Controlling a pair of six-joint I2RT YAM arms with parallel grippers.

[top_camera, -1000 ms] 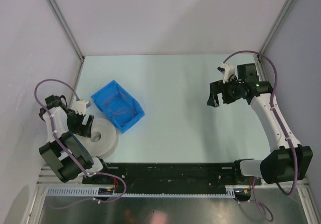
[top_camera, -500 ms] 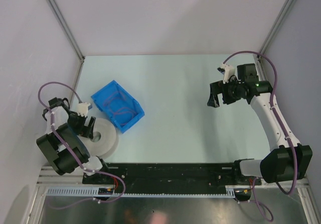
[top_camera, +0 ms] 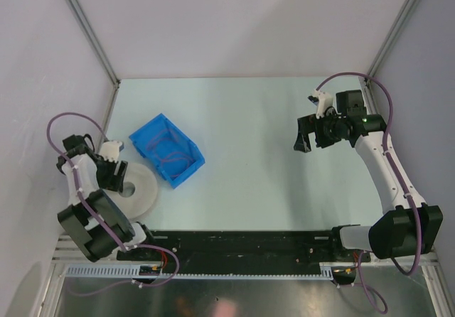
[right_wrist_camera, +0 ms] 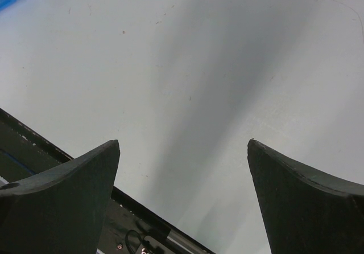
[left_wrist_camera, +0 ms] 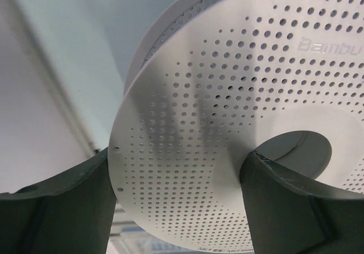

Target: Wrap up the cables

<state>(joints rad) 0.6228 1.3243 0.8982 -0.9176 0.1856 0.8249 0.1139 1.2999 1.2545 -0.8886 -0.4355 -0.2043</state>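
Left gripper [top_camera: 112,175] is on the spool [left_wrist_camera: 227,94]. One finger [left_wrist_camera: 296,208] is down the hub hole and the other is at the outer rim, with the perforated flange between them. Both look to be touching it, but I can't tell if that's a real clamp. Right gripper [top_camera: 309,138] is spread wide with nothing in it, hanging over bare table [top_camera: 249,153].

The cables [top_camera: 165,150] are a thin reddish-brown wire lying in loose loops inside the blue bin [top_camera: 189,175], so there's no single long axis to line up on. The bin itself runs diagonally, far-left to near-right. It sits just beside the spool, on the far-right side of my left fingers. My left arm is much nearer, and the right is well apart across the table (but it's the free one).

In the way: the bin walls around the wire.
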